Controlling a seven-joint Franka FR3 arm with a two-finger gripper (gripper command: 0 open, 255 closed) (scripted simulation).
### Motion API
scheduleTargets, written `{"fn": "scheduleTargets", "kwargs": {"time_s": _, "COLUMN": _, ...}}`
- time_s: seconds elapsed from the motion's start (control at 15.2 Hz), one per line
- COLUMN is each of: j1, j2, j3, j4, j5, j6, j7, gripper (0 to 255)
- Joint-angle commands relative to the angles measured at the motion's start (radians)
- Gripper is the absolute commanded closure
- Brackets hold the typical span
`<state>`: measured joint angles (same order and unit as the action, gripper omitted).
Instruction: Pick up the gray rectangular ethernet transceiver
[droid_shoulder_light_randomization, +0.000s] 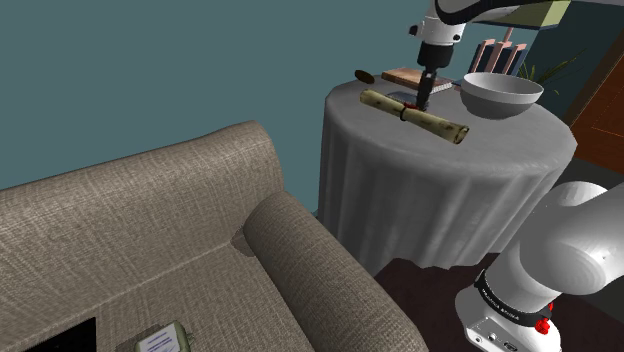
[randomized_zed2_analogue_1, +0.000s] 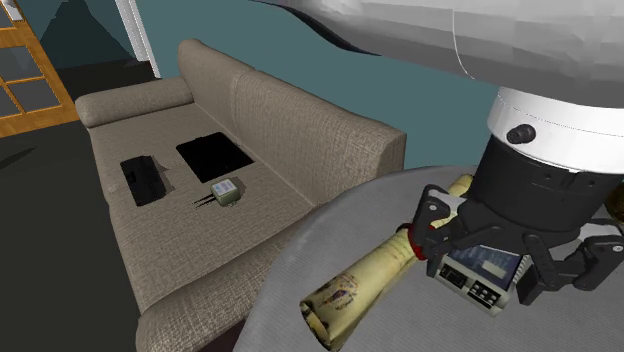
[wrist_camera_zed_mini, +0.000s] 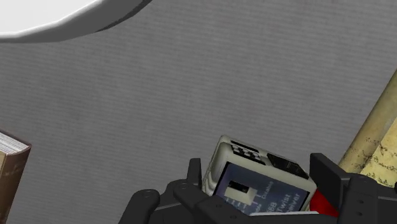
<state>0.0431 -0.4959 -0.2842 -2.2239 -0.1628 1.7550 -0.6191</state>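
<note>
The ethernet transceiver (randomized_zed2_analogue_1: 470, 278) is a small gray rectangular box with a blue label and a row of ports. My black gripper (randomized_zed2_analogue_1: 490, 262) is open around it, one finger to either side. In the wrist view the transceiver (wrist_camera_zed_mini: 254, 172) lies between the open fingers. In the shoulder view the gripper (droid_shoulder_light_randomization: 423, 98) points straight down over the round table (droid_shoulder_light_randomization: 440, 170), just behind a rolled scroll (droid_shoulder_light_randomization: 415, 115).
The tan scroll (randomized_zed2_analogue_1: 385, 280) lies right beside the gripper. A white bowl (droid_shoulder_light_randomization: 500, 93) and a flat book (droid_shoulder_light_randomization: 410, 75) stand close by on the table. Beside the table is a beige sofa (droid_shoulder_light_randomization: 150, 230) with a small gray device (randomized_zed2_analogue_1: 226, 190) on its seat.
</note>
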Motion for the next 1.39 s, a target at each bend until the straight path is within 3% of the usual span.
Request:
{"fn": "scheduleTargets", "kwargs": {"time_s": 0.0, "j1": 0.007, "j2": 0.014, "j3": 0.005, "j4": -0.015, "j5": 0.037, "j6": 0.0, "j7": 0.003, "gripper": 255}}
{"fn": "scheduleTargets", "kwargs": {"time_s": 0.46, "j1": 0.004, "j2": 0.002, "j3": 0.002, "j4": -0.03, "j5": 0.033, "j6": 0.004, "j7": 0.0, "gripper": 255}}
{"fn": "scheduleTargets", "kwargs": {"time_s": 1.32, "j1": 0.013, "j2": 0.021, "j3": 0.015, "j4": 0.16, "j5": 0.046, "j6": -0.167, "j7": -0.006, "gripper": 255}}
